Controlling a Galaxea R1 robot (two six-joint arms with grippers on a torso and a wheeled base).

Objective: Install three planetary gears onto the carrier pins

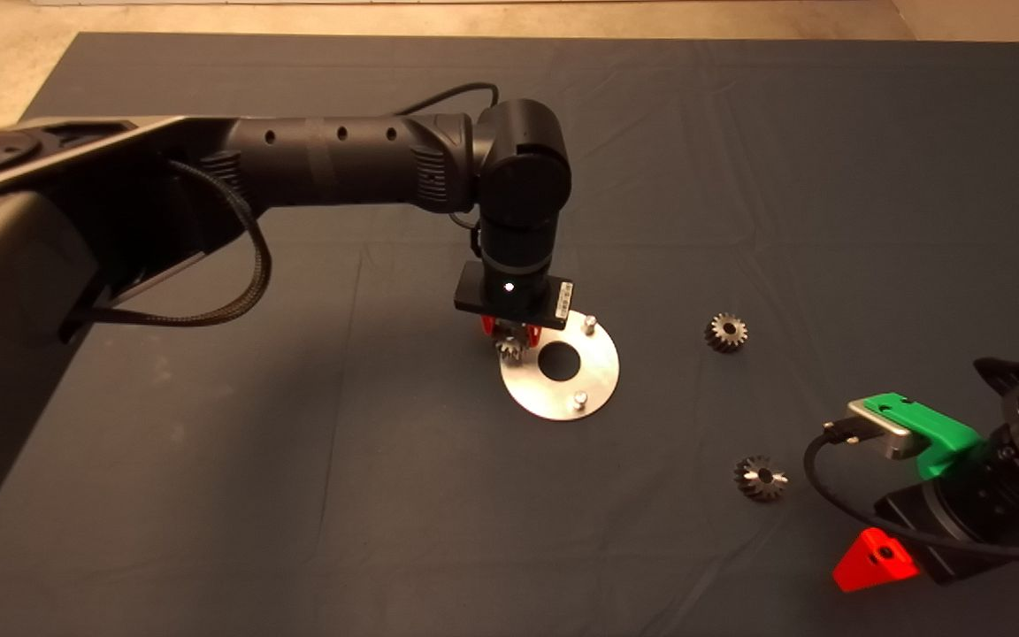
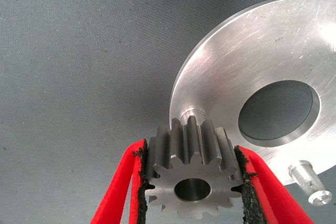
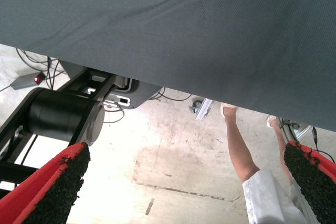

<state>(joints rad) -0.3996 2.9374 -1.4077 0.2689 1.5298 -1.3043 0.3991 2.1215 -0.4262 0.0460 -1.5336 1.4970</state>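
The left end effector (image 2: 191, 182) pinches a planetary gear (image 2: 191, 174) just beside a carrier pin (image 2: 190, 115).

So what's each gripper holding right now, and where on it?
The left gripper clamps one planetary gear by its toothed sides, above a carrier pin. The right gripper, parked at the mat's edge, holds nothing.
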